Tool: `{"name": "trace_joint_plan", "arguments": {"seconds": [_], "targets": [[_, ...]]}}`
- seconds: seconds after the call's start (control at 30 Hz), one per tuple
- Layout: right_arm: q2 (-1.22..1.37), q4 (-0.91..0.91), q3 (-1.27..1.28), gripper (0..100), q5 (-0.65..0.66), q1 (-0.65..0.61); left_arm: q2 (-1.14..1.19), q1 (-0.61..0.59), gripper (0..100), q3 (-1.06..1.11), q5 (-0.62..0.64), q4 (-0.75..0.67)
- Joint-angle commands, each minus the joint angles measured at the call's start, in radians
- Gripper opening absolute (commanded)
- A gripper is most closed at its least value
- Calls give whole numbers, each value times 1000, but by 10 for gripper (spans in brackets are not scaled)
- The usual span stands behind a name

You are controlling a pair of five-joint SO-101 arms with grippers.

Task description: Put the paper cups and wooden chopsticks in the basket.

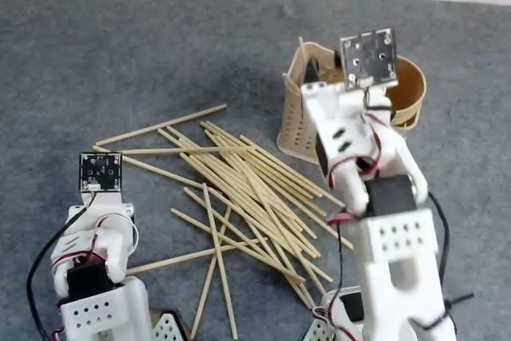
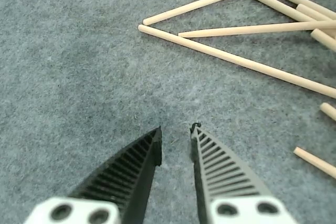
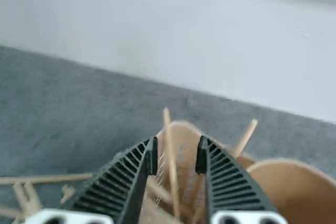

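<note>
Most of the chopsticks (image 1: 247, 189) lay loose in a crossed heap on the mat (image 1: 120, 61), between the two arms and just in front of the basket (image 1: 299, 129). A few already stood in the basket, their ends poking above its rim. I counted one cup (image 1: 409, 89), at the basket's right side and close against it. I could not tell whether it sat inside the basket or just beside it. I judged the job to be in its early part, with the bulk of the sticks yet to be carried over.

My right gripper (image 3: 176, 148) hung over the basket's mouth with its jaws a little apart. A stick stood up in the gap and was thinner than the gap, so I took it as let go rather than pinched. My left gripper (image 2: 176, 129) sat low over bare mat by the heap's edge. Its jaws were slightly parted and empty, and the nearest stick ends lay ahead of its tips.

From above, the right arm covered much of the basket and part of the cup, so I could not count the sticks inside. The heap's near end ran under that arm, and the sticks overlapped too much to number.
</note>
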Motion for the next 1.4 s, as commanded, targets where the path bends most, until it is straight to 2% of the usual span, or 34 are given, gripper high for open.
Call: {"name": "trace_joint_plan", "arguments": {"seconds": [0.0, 0.43, 0.6, 0.7, 0.8, 0.97, 1.07, 1.37], "targets": [[-101, 185, -94, 130, -6, -47, -8, -8, 109, -5, 5, -2], [-174, 539, -91, 130, -11, -234, -8, -8, 109, -5, 5, -2], [-173, 581, -33, 130, -11, -355, -8, -15, 109, -7, 5, -2], [-173, 576, 41, 130, -11, -427, -8, -61, 109, -15, 5, -2], [-173, 536, 113, 130, -25, -495, -8, -76, 109, -15, 5, -3], [-173, 357, 265, 130, -207, -608, -8, -77, 109, -15, 5, -3], [-173, 292, 332, 130, -265, -659, -8, -79, 109, -16, 5, -3], [-171, 47, 527, 130, -327, -674, -8, -79, 109, -16, 5, -3]]}}
